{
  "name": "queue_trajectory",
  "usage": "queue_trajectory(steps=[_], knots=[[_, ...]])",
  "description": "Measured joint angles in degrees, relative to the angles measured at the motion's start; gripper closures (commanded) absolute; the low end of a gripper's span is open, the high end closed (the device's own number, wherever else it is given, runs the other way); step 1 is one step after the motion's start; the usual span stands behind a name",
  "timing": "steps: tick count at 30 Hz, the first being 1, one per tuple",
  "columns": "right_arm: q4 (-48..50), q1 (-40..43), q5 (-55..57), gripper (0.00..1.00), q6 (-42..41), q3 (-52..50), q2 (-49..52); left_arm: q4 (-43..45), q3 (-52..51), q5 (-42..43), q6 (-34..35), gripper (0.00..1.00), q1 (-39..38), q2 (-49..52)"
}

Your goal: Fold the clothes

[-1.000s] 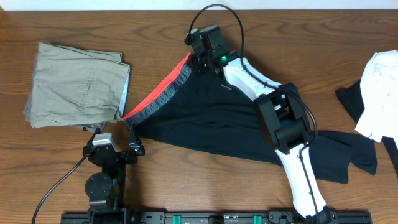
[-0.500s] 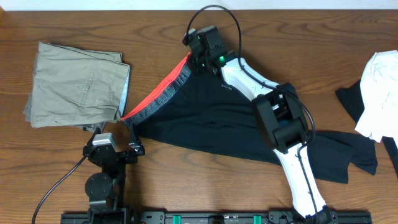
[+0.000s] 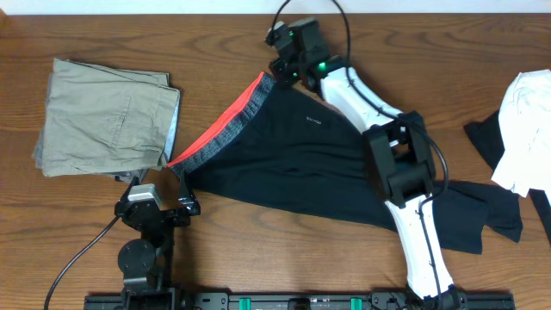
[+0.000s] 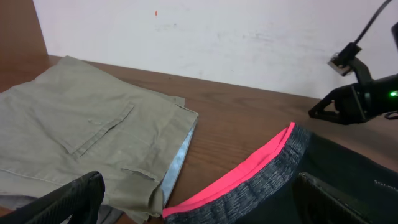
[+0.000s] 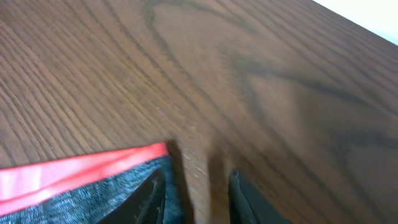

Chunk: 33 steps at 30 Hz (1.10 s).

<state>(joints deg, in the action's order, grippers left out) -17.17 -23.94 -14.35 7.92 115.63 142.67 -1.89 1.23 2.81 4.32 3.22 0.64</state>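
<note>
Open pincers by the leggings (image 3: 284, 164)
My left pincer (image 4: 199, 182) gapes wide and my right pincer (image 5: 196, 184) is partly open, both holding nothing. The leggings lie spread on the counter (image 3: 258, 258), one pincer at each end of the waistband (image 3: 224, 129).

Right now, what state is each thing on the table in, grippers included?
Leggings: unfolded, laid out flat.
Khaki trousers: folded.
White garment: crumpled, unfolded.
Left gripper: open, holding nothing.
Right gripper: open, holding nothing.
</note>
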Motion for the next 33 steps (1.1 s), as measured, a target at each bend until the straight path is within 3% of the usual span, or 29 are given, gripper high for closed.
queue_trajectory(steps=[6, 21, 24, 26, 33], knots=[[0.1, 0.7, -3.0, 0.62, 0.1, 0.0, 0.8, 0.0, 0.0, 0.0, 0.0, 0.02, 0.0, 0.0], [0.3, 0.1, -7.5, 0.62, 0.3, 0.0, 4.2, 0.0, 0.0, 0.0, 0.0, 0.02, 0.0, 0.0], [0.2, -0.3, -7.6, 0.87, 0.5, 0.0, 4.2, 0.0, 0.0, 0.0, 0.0, 0.02, 0.0, 0.0], [0.4, -0.7, -7.8, 0.97, 0.9, 0.0, 4.2, 0.0, 0.0, 0.0, 0.0, 0.02, 0.0, 0.0], [1.5, -1.4, -7.8, 0.99, 0.5, 0.2, 4.2, 0.0, 0.0, 0.0, 0.0, 0.02, 0.0, 0.0]])
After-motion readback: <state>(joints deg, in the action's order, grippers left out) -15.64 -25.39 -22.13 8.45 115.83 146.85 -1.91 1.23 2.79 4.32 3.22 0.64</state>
